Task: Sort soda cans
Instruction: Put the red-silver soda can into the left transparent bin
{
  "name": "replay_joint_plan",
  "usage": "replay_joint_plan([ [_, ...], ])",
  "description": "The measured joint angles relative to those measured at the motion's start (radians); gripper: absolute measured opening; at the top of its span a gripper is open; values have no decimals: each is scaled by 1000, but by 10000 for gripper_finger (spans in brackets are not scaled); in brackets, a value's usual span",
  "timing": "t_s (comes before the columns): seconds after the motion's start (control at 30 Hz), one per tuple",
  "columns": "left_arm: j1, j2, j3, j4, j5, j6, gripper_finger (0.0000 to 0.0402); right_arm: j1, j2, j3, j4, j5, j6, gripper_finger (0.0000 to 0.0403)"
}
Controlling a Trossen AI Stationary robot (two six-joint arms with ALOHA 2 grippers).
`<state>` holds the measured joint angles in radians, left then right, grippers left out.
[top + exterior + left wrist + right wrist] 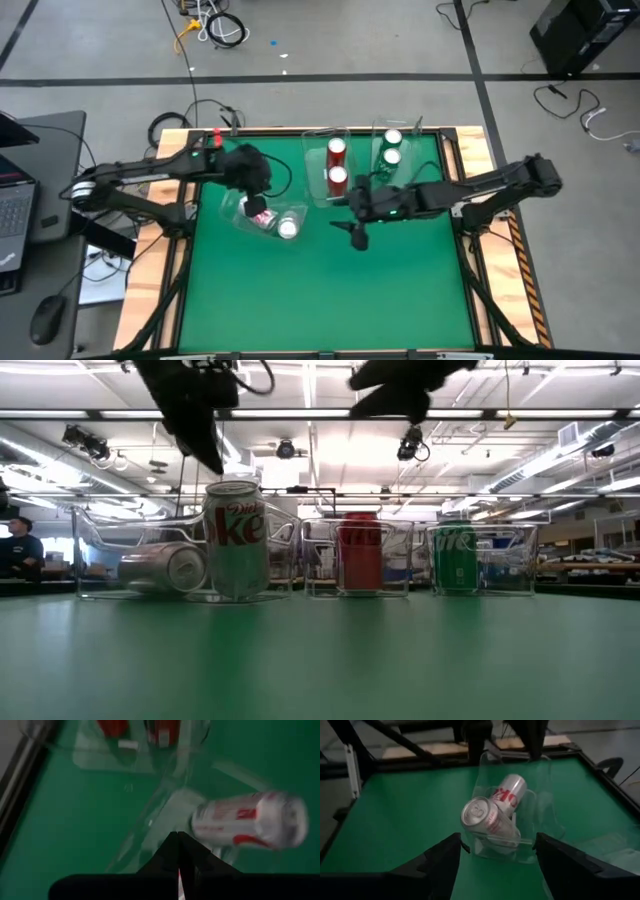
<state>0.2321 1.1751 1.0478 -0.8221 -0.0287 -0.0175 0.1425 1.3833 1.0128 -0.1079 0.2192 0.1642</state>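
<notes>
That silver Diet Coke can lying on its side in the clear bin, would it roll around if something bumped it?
Probably. The silver can lies on its rounded side, so it could roll until the clear bin wall stops it. Its smooth metal looks slippery. Whether it is full cannot be told.

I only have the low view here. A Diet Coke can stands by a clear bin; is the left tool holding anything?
Observer: No. The left tool is shut and empty, above the silver can lying on its side.
Operator: And the right tool?
Observer: The right tool is open and empty, over the green mat.
Operator: How many red cans behind?
Observer: Two red cans, both in the middle bin.
</notes>
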Motion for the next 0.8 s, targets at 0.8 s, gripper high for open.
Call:
replay_joint_plan([
  [0.8, -121, -224, -231, 58, -223, -106, 1, -87, 701, 832, -540, -93, -90, 247],
])
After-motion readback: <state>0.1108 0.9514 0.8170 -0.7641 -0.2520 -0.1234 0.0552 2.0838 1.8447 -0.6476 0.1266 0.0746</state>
